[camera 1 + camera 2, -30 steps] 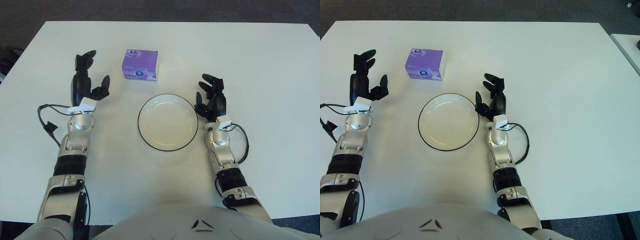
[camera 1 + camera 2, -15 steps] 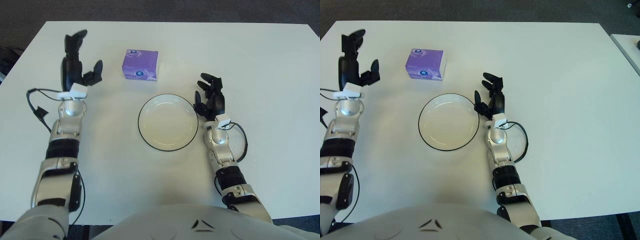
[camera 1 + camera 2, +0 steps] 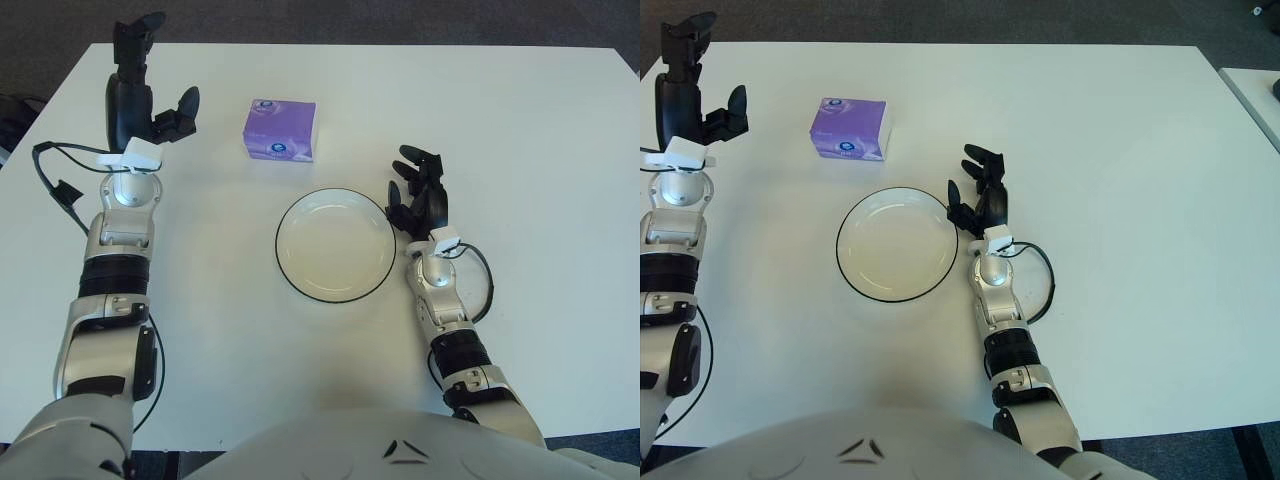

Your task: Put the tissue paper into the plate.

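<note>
A purple tissue pack (image 3: 280, 130) lies flat on the white table, just beyond a white plate with a dark rim (image 3: 378, 275), which holds nothing. My left hand (image 3: 143, 80) is raised at the far left, reaching past the pack and a hand's width to its left, fingers spread and holding nothing. Beside the plate's right edge is my right hand (image 3: 420, 195), fingers loosely spread and holding nothing.
The white table (image 3: 520, 120) stretches wide to the right and back. A black cable (image 3: 55, 190) loops off my left forearm near the table's left edge. Dark floor lies past the far edge.
My left hand has moved away from me and to the left, going from about level with the tissue pack to reaching past it. The right hand has barely shifted.
</note>
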You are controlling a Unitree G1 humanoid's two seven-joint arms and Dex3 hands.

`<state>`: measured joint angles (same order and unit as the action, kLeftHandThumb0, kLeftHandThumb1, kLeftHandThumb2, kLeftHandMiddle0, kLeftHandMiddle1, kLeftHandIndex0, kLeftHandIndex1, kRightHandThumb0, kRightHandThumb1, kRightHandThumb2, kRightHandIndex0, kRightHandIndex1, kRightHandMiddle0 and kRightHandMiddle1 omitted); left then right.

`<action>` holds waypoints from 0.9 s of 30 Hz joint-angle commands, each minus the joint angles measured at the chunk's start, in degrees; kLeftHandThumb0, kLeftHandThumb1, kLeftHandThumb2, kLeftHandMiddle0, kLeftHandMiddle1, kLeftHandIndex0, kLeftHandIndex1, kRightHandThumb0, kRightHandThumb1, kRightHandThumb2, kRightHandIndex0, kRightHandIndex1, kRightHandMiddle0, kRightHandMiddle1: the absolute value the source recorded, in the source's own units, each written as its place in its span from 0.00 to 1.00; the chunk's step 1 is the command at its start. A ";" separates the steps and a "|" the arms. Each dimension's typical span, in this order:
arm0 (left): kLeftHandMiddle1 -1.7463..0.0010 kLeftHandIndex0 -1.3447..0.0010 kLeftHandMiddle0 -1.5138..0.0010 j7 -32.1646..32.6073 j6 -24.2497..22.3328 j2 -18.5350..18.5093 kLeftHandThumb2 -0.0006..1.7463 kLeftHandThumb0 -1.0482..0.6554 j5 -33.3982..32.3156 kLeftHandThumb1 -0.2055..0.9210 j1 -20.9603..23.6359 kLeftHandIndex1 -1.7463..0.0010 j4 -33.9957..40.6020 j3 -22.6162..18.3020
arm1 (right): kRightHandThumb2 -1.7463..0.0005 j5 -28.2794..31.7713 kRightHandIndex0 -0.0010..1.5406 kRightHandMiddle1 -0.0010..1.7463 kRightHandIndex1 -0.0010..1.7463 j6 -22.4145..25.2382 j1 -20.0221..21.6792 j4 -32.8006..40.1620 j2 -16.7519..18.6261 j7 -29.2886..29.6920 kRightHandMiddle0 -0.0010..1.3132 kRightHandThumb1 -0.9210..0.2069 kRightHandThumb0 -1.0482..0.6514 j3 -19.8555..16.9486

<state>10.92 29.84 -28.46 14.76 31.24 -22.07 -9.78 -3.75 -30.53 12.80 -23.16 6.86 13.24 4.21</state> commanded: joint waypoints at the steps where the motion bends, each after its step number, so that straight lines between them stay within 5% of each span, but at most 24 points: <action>1: 0.86 1.00 0.79 -1.15 -0.92 -1.42 0.37 0.28 0.78 1.00 2.44 0.52 0.58 0.67 | 0.58 -0.39 0.23 0.63 0.48 0.13 -4.47 -6.32 1.55 -0.21 0.01 0.13 0.35 0.28; 18: 0.88 1.00 0.78 -2.99 -12.23 -3.65 0.38 0.25 10.25 1.00 10.56 0.51 4.67 5.73 | 0.57 -0.15 0.24 0.63 0.48 -0.36 -3.72 -7.81 1.20 -0.94 0.00 0.13 0.34 0.13; 27: 0.91 1.00 0.82 -8.83 -14.15 -5.07 0.42 0.19 13.27 1.00 18.50 0.56 -1.65 11.76 | 0.57 -0.21 0.24 0.63 0.48 -0.29 -3.52 -8.27 0.98 -0.83 0.00 0.13 0.34 0.01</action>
<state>3.89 15.45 -32.28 26.31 47.35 -21.15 -0.29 -3.62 -30.93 14.48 -25.13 6.93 12.52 4.42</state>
